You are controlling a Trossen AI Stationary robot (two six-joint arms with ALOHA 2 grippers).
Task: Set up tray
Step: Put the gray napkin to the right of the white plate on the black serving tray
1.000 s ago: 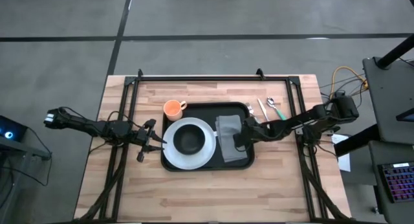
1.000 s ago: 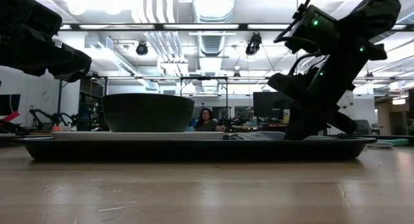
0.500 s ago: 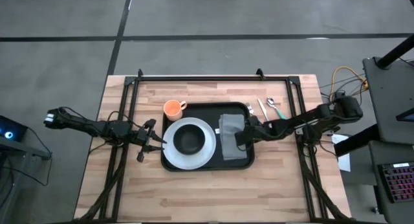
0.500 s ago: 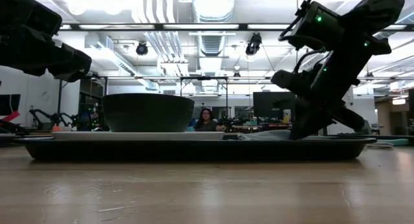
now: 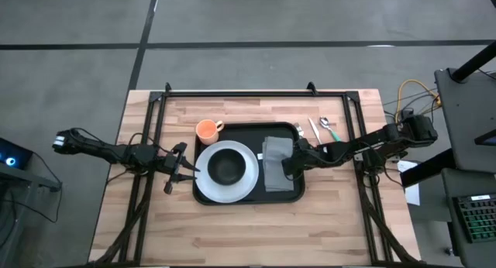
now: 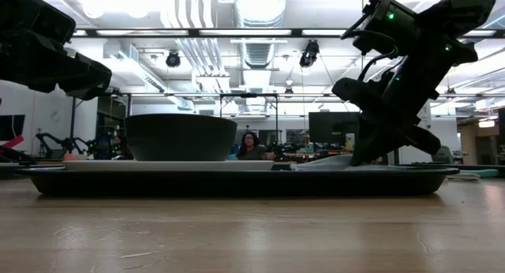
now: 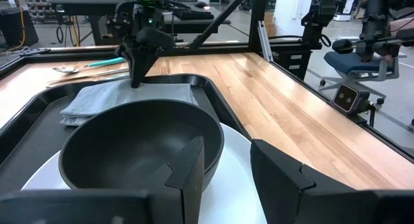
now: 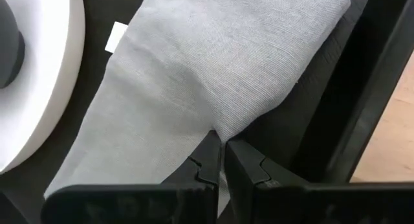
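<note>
The black tray (image 5: pixel 249 131) lies mid-table and bears a white plate (image 5: pixel 203 183) with a black bowl (image 5: pixel 226 167) on it. A grey folded napkin (image 5: pixel 275 156) rests on the tray's right half. My right gripper (image 5: pixel 288 166) is shut on the napkin's right edge. My left gripper (image 5: pixel 183 169) hangs open just left of the plate, level, its fingers facing the bowl (image 7: pixel 129 146) and touching nothing. An orange cup (image 5: pixel 207 130) stands in the tray's far left corner. My right gripper pinches the napkin's right edge (image 8: pixel 223 123) between its two shut fingers (image 8: pixel 208 164), about midway along that edge. It comes slanting down from the table's right. The cloth there is puckered and raised a little (image 6: pixel 335 159); the rest lies flat on the tray. How many layers are held does not show.
A spoon and other cutlery (image 5: pixel 322 128) lie on the wood right of the tray's far corner. A black frame (image 5: pixel 256 92) runs along the table's far edge and sides. Bare wood (image 5: pixel 248 229) stretches along the near side.
My right gripper, still shut on the napkin's edge, has drawn slightly up and toward the table's right. The pinched edge has come up off the tray floor, and the napkin looks a little narrower; its left part stays flat.
</note>
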